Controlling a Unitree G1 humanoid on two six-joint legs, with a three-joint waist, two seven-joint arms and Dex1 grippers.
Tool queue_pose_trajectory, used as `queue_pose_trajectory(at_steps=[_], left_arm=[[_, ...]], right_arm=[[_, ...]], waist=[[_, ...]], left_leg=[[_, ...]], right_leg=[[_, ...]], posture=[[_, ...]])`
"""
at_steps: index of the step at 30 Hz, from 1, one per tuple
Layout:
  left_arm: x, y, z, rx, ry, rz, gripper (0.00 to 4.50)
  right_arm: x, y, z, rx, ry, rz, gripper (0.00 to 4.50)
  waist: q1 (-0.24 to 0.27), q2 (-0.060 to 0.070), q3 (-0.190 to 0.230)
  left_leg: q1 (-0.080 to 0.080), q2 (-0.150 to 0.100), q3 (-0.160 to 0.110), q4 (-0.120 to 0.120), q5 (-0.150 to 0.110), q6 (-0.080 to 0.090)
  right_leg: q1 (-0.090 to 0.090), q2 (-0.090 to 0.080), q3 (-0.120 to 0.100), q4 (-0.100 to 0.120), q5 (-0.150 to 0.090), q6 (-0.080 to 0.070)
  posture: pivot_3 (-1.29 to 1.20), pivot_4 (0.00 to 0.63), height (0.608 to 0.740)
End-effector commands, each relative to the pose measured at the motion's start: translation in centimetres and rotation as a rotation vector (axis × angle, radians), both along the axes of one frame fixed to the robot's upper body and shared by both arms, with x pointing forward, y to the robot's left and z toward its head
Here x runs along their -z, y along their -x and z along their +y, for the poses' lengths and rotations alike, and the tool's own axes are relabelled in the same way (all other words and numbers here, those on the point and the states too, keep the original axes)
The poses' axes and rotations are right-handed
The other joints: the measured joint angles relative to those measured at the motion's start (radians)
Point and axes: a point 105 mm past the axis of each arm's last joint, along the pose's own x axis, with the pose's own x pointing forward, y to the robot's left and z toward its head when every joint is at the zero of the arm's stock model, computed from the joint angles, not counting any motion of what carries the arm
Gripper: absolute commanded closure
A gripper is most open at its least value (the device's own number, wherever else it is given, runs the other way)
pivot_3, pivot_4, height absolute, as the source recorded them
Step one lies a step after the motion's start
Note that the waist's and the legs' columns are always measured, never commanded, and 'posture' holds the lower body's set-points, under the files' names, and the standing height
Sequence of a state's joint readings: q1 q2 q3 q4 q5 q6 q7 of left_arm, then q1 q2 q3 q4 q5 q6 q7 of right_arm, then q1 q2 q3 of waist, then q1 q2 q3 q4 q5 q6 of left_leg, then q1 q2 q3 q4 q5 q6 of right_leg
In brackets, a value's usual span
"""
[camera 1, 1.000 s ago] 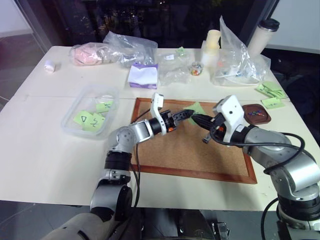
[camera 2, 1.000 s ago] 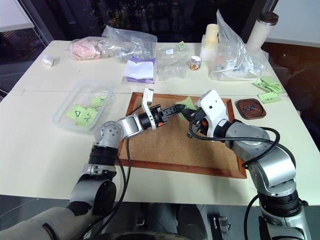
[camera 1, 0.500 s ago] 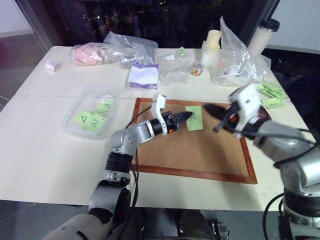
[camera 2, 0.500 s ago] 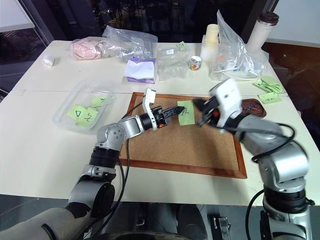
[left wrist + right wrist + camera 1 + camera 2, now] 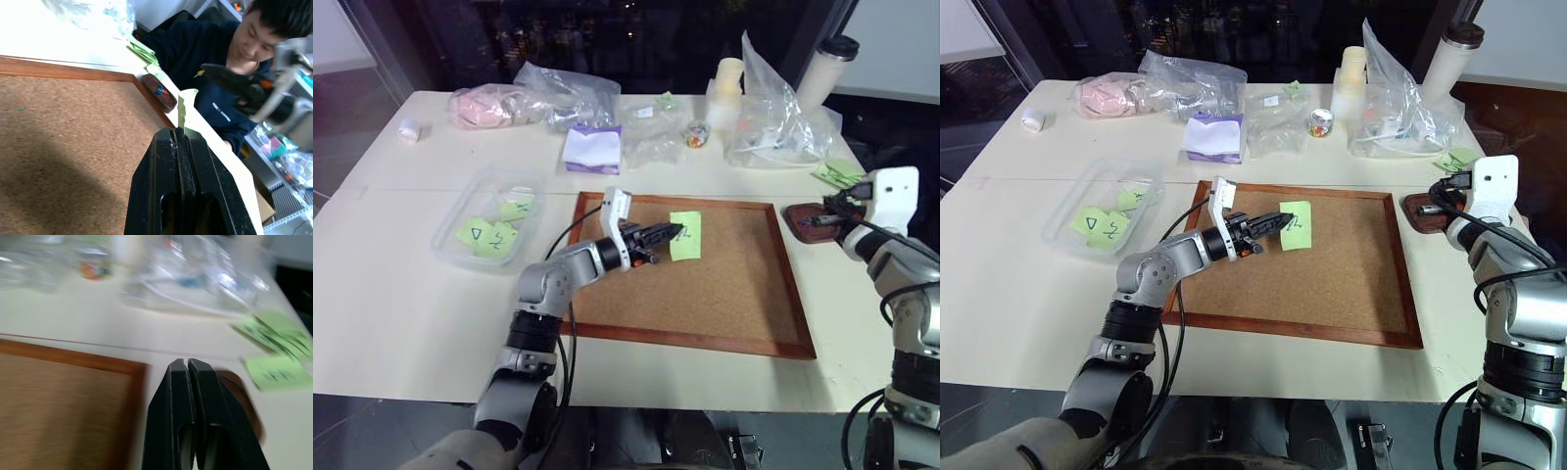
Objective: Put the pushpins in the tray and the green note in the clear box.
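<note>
Left end effector (image 5: 674, 233) pinching green note (image 5: 685, 235) above corkboard (image 5: 724, 284); right end effector (image 5: 815, 219), pressed together, apparently over tray (image 5: 798, 213) beside corkboard.

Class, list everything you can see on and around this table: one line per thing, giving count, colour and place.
corkboard: one, brown cork in a wood frame, table centre.
green note: one, light green with a scribble, pinched over the corkboard.
clear box: one, transparent, left of the corkboard, green notes inside.
tray: one, dark reddish-brown, right of the corkboard.
plastic bags: several, clear, along the far edge.
tumbler: one, pale with a dark lid, far right corner.
loose green notes: a few, beyond the tray.
person: one, dark top, beside the table.
left claw: shut on the green note.
right claw: shut, over the tray.
</note>
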State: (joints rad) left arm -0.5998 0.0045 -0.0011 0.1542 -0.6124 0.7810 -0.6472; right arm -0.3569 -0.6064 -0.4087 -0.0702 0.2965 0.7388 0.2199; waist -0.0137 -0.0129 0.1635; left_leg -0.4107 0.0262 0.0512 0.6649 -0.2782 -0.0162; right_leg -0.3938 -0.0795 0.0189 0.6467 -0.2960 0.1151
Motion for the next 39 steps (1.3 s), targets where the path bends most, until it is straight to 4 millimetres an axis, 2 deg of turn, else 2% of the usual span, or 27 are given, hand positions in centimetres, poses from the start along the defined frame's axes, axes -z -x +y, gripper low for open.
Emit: queue_pose_trajectory(at_steps=[1,4,8,11,17,20,22,26,29,32,36,39], left_arm=[[-1.0,0.6,-0.2,0.024,0.009,-0.046,4.45],[-0.8,0.7,-0.1,0.019,0.002,-0.046,4.45],[-0.6,0.8,0.0,0.017,-0.01,-0.058,4.45],[-0.4,1.2,-0.2,0.03,-0.026,-0.07,4.5],[-0.3,1.5,0.0,0.028,-0.057,-0.094,4.5],[-0.3,2.0,0.4,0.035,-0.094,-0.132,4.5],[-0.4,2.3,1.2,0.032,-0.13,-0.175,4.5],[-1.5,3.5,3.1,0.043,-0.183,-0.262,4.5],[-2.3,4.2,5.1,0.033,-0.234,-0.328,4.5],[-3.5,4.6,7.5,0.013,-0.281,-0.388,4.5],[-5.0,4.8,11.0,-0.021,-0.348,-0.435,4.5],[-7.0,3.4,14.4,-0.144,-0.363,-0.445,4.5]], right_arm=[[-0.7,-0.5,-1.8,0.084,-0.006,-0.042,4.5],[0.7,-1.2,-2.5,0.094,-0.05,-0.012,4.5],[1.8,-2.0,-2.1,0.052,-0.056,0.012,4.5],[2.0,-2.3,-1.8,0.03,-0.073,0.01,3.64],[2.3,-2.4,-2.0,0.043,-0.073,0.013,0.61],[1.9,-2.3,-1.8,0.036,-0.063,0.005,0.61],[1.0,-2.2,-0.6,-0.017,-0.078,-0.018,0.61],[-0.9,-1.0,4.1,-0.258,-0.118,-0.038,0.61],[-1.7,1.6,9.5,-0.552,-0.101,-0.014,0.61],[-2.2,3.8,13.0,-0.744,-0.09,0.009,0.61],[-2.7,5.0,15.7,-0.883,-0.081,0.007,0.61],[-2.5,5.2,16.8,-0.927,-0.069,0.017,0.61]], waist=[[0.001,0.0,0.0],[0.001,0.0,0.0],[0.001,0.0,0.0],[0.001,0.0,0.0],[0.001,0.0,0.0],[0.0,0.0,0.0],[-0.001,0.001,0.0],[-0.003,0.002,0.0],[0.001,0.002,0.0],[0.001,0.001,0.0],[0.001,0.001,0.001],[0.0,0.0,0.001]], left_leg=[[0.0,0.0,0.0,0.0,0.0,0.0],[0.0,0.0,0.0,0.0,0.0,0.0],[0.0,0.0,0.0,0.0,0.0,0.0],[0.0,0.0,0.001,0.0,0.0,-0.001],[0.0,0.0,0.0,0.0,0.001,-0.001],[0.0,0.0,0.0,0.0,0.001,-0.002],[0.0,0.0,0.0,0.0,0.001,-0.002],[0.0,0.002,0.0,-0.001,0.001,-0.002],[0.0,0.003,0.0,0.0,0.0,-0.001],[0.0,0.004,0.0,0.0,0.0,0.0],[0.0,0.004,-0.001,0.0,0.0,0.0],[0.0,0.004,-0.001,0.0,0.0,0.0]], right_leg=[[0.0,0.0,0.0,0.0,0.0,0.0],[0.0,0.0,0.0,0.0,0.0,0.0],[0.0,0.0,0.0,0.0,0.0,0.0],[0.0,0.0,0.0,0.0,0.0,0.0],[0.0,0.0,0.0,0.0,0.0,0.0],[0.0,0.0,0.0,0.0,0.0,0.0],[0.0,0.0,0.0,0.0,0.0,0.0],[-0.001,0.001,0.001,0.0,0.0,0.0],[0.0,0.001,0.001,0.0,0.0,0.0],[0.0,0.0,0.001,0.0,0.0,0.0],[0.001,0.0,0.0,0.0,0.0,0.0],[0.0,0.0,0.0,0.0,0.0,0.0]], posture=[[0.0,0.15,0.74],[0.0,0.15,0.74],[0.0,0.15,0.74],[0.0,0.15,0.74],[0.0,0.15,0.74],[0.0,0.15,0.74],[0.0,0.15,0.74],[0.0,0.15,0.74],[0.0,0.15,0.74],[0.0,0.15,0.74],[0.0,0.15,0.74],[0.0,0.15,0.74]])
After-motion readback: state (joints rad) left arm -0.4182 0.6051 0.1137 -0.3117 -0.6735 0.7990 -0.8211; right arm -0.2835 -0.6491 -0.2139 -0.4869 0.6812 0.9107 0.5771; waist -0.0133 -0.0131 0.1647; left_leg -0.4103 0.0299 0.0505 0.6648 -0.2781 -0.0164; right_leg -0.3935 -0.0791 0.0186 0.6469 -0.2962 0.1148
